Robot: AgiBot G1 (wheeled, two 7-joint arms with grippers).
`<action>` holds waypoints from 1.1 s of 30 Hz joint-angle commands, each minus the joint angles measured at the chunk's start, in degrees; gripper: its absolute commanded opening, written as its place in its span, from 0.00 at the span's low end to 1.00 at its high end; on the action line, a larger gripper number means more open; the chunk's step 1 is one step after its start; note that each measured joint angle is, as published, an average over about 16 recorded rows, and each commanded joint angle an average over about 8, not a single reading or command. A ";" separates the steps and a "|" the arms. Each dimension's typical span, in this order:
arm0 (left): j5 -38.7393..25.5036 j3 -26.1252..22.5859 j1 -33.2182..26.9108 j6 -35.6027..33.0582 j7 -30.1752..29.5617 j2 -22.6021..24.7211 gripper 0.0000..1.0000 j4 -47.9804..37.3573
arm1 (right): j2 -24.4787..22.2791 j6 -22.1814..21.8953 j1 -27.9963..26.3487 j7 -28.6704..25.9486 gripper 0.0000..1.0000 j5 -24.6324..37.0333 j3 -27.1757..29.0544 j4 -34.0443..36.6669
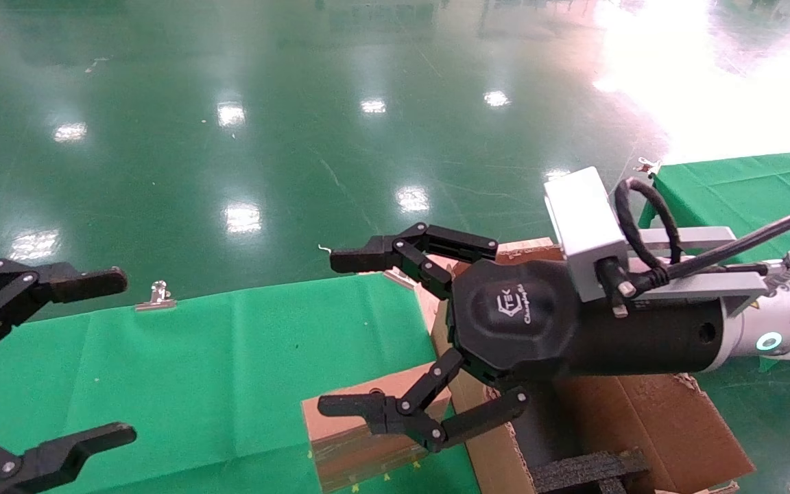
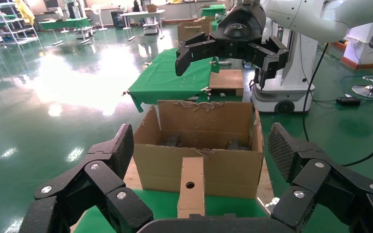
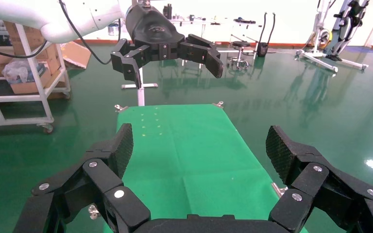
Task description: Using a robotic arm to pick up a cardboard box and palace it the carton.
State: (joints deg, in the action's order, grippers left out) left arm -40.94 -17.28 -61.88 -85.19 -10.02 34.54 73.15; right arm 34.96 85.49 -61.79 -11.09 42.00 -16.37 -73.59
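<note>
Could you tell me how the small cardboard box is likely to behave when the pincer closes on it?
The cardboard box looks stiff and probably light. In the left wrist view it stands on a narrow face, so a nudge could tip it. The open right pincer hovers above it.

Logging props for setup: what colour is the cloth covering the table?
Green cloth, plain; clearest in the right wrist view.

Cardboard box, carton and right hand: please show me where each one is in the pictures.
cardboard box [image 2: 191, 187], left wrist view, on its narrow face with the round hole.
carton [image 2: 199, 170], left wrist view, on its front wall.
right hand [image 1: 395, 343], head view, between its open fingertips.
</note>
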 commanded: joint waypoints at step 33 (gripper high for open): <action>0.00 -0.01 -0.01 0.00 0.01 0.00 0.00 -0.02 | -0.45 0.41 -0.94 -0.34 1.00 2.41 -1.00 0.35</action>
State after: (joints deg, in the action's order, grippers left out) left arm -40.94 -17.29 -61.89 -85.20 -10.01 34.54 73.13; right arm 34.64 86.39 -63.83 -11.91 45.96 -18.16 -73.00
